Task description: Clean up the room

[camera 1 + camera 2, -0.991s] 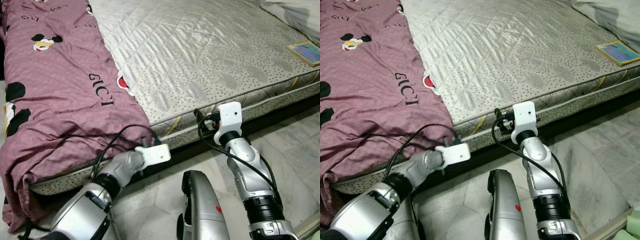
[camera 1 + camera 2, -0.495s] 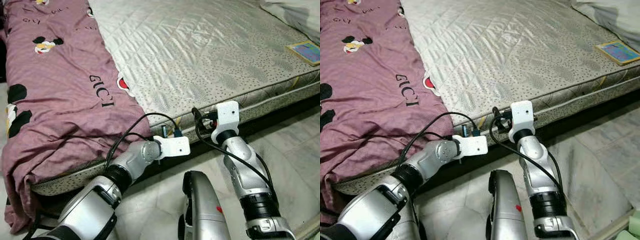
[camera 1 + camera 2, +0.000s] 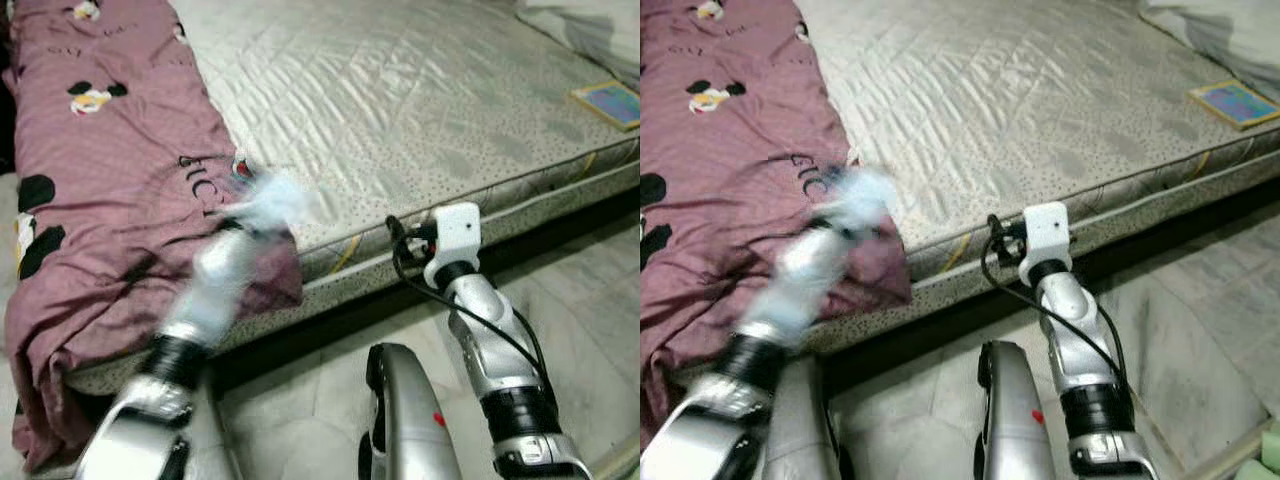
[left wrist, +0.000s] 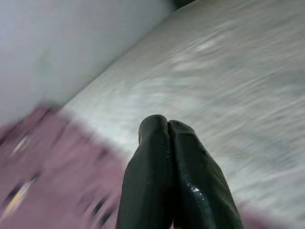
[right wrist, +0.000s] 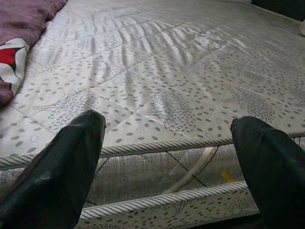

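- Pale marble floor [image 3: 590, 300] nearest, smooth and glossy, running under the low bed.
- Right hand [image 5: 167, 157] at the mattress [image 3: 400, 110] edge, fingers spread wide, nothing between them.
- Left hand [image 4: 167, 143] blurred in motion above the purple sheet [image 3: 110, 190], fingers pressed together, empty.
- Best to slow down, open over a raised fold near the sheet's corner, then pinch deep; thin cloth likely to slip.
- Quilted silvery mattress, speckled piped border; soft crumpled sheet with cartoon prints draped over its left side.
- Flat colourful book [image 3: 610, 103] at the far right edge.
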Tool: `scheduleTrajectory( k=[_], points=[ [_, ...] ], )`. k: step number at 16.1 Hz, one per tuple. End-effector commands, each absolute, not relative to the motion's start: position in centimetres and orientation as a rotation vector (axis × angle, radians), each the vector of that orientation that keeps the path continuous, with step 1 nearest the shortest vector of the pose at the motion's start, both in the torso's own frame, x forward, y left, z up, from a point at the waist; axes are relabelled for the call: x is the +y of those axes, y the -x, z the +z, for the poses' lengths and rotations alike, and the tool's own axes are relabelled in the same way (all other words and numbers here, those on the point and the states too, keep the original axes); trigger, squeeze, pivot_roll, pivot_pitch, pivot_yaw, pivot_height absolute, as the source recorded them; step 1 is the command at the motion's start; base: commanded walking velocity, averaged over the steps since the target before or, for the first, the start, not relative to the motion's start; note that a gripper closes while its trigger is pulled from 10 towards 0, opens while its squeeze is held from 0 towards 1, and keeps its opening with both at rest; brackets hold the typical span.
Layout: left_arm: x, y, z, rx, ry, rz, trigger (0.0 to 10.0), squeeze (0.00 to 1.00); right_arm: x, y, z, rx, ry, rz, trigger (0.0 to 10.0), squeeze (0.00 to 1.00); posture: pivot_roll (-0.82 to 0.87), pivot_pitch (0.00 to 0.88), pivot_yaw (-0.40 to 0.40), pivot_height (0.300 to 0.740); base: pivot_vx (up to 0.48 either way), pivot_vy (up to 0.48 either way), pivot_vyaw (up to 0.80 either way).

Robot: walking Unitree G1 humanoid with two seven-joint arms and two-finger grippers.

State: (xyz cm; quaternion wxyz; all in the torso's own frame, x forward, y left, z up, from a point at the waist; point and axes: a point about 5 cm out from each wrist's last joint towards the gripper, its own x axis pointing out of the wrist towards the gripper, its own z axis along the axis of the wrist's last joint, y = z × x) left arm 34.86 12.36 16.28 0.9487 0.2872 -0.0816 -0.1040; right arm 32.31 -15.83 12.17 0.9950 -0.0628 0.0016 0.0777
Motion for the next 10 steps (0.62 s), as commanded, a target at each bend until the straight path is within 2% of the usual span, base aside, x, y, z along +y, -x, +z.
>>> scheduleTrajectory(
  k=[1,3,5,7,9,10],
  points=[
    [13.8,-34.8,16.4,-0.149,-0.529,-0.146,10.0,0.00,-16.2,-32.2,11.9,0.009,0.130,0.145,10.0,0.00,0.00,0.074,-0.038,0.499,0.000,0.000,0.00],
    [17.7,-34.6,13.7,0.057,-0.383,-0.037,10.0,0.00,-16.6,-32.1,11.8,0.017,0.144,0.146,10.0,0.00,-0.01,0.086,-0.048,0.499,0.000,0.000,0.00],
    [21.1,-34.3,12.1,0.177,-0.244,0.089,10.0,0.00,-17.1,-32.0,11.8,0.023,0.160,0.148,10.0,0.00,-0.01,0.093,-0.053,0.499,0.000,0.000,0.00],
    [23.6,-33.5,10.5,0.258,-0.155,0.200,10.0,0.00,-17.7,-32.0,11.9,0.027,0.173,0.139,10.0,0.00,-0.03,0.105,-0.052,0.499,0.000,0.000,0.00],
    [25.2,-33.0,8.9,0.332,-0.148,0.238,10.0,0.00,-18.0,-32.0,11.9,0.029,0.179,0.128,10.0,0.00,-0.03,0.105,-0.052,0.499,0.000,0.000,0.00],
    [25.5,-32.6,7.6,0.424,-0.151,0.218,10.0,0.00,-18.1,-32.0,11.9,0.030,0.182,0.126,10.0,0.00,-0.04,0.110,-0.048,0.499,0.000,0.000,0.00]
  ],
)
